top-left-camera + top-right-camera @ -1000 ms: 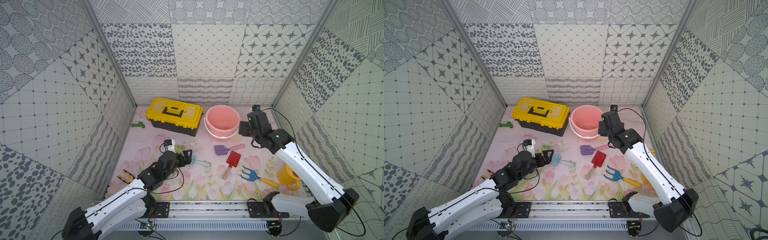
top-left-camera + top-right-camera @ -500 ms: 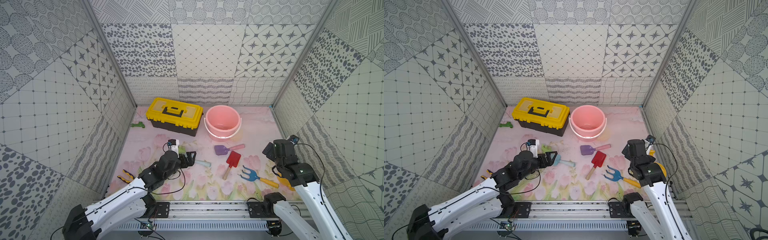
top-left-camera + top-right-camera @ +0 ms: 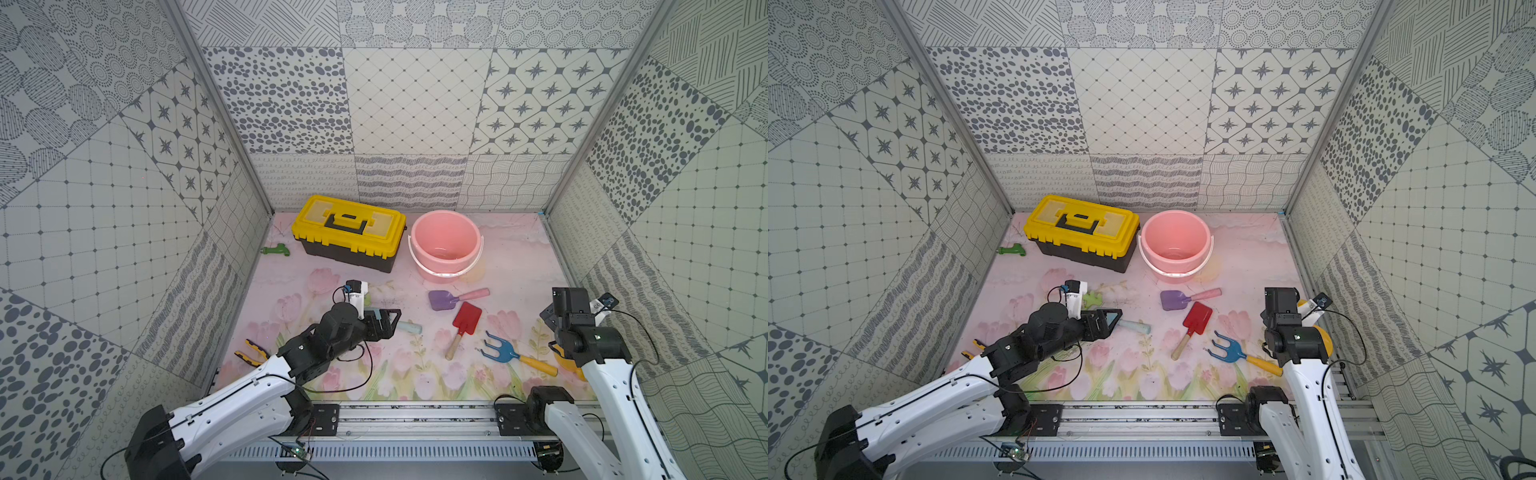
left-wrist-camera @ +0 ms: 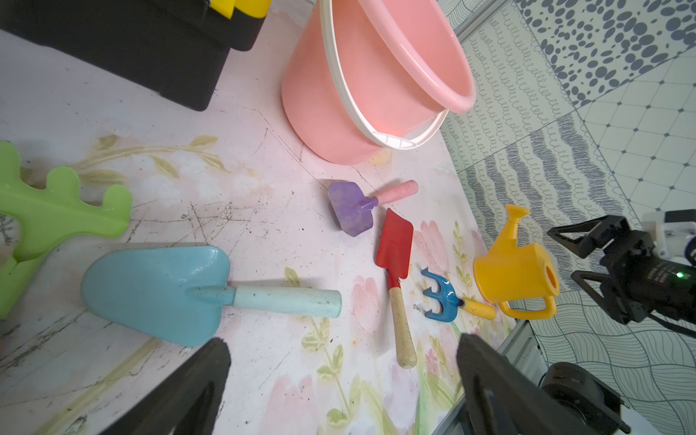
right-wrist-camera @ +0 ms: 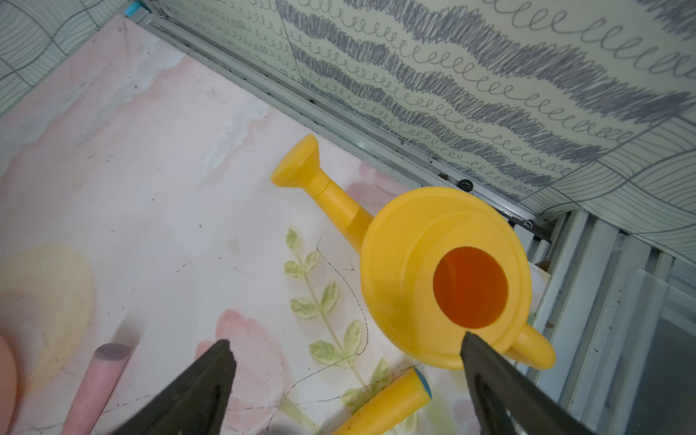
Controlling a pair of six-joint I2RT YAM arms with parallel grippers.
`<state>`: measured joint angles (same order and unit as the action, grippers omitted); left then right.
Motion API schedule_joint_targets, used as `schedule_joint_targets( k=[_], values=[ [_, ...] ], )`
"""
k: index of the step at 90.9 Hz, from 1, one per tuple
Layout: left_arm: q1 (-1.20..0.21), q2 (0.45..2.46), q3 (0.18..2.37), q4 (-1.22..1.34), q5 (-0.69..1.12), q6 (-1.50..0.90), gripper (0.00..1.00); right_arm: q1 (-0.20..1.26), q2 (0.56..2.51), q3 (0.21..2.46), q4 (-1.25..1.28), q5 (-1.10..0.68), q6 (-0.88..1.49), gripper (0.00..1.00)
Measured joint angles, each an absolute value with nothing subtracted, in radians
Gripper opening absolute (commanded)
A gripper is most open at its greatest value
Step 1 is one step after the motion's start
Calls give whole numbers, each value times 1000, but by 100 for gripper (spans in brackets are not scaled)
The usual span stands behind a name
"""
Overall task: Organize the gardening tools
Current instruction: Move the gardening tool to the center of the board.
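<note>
My left gripper (image 3: pixel 394 322) is open and hovers well above the blade of the light-blue trowel (image 4: pixel 158 290), with nothing between its fingers. The green rake (image 4: pixel 49 211) lies just beyond the trowel. At mid-floor lie the purple scoop (image 3: pixel 442 299), the red spade (image 3: pixel 466 321) and the blue fork (image 3: pixel 500 352). My right gripper (image 5: pixel 346 339) stands open above the upright yellow watering can (image 5: pixel 433 271) at the near right wall, holding nothing. In both top views the right arm hides most of the can.
A yellow-lidded black toolbox (image 3: pixel 349 230) and an empty pink bucket (image 3: pixel 445 245) stand at the back. A small green piece (image 3: pixel 275 250) lies by the left wall. Yellow-and-black pliers (image 3: pixel 251 351) lie near the left arm. Patterned walls close in three sides.
The right arm has swung back from beside the bucket to the near right, over the watering can. The left gripper has edged slightly to the right over the trowel.
</note>
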<state>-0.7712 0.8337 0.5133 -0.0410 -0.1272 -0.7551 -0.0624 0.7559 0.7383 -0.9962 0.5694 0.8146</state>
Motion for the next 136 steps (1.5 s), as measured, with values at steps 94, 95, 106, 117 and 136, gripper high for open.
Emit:
schedule_joint_targets(
  k=[94,95,106,117,136],
  values=[
    [-777,881,513,-9,-116,-755,99,-91,1364,947,-476,182,698,95],
    [-777,882,513,-9,-116,-755,99,-81,1377,957,-475,184,702,95],
    [-777,883,513,-9,-117,-754,100,9,1505,1077,-467,192,736,96],
    [-777,886,513,-8,-117,-748,100,66,1633,1209,-471,204,757,97],
    [-777,901,518,-8,-119,-733,100,128,1763,1359,-484,232,749,97]
  ],
)
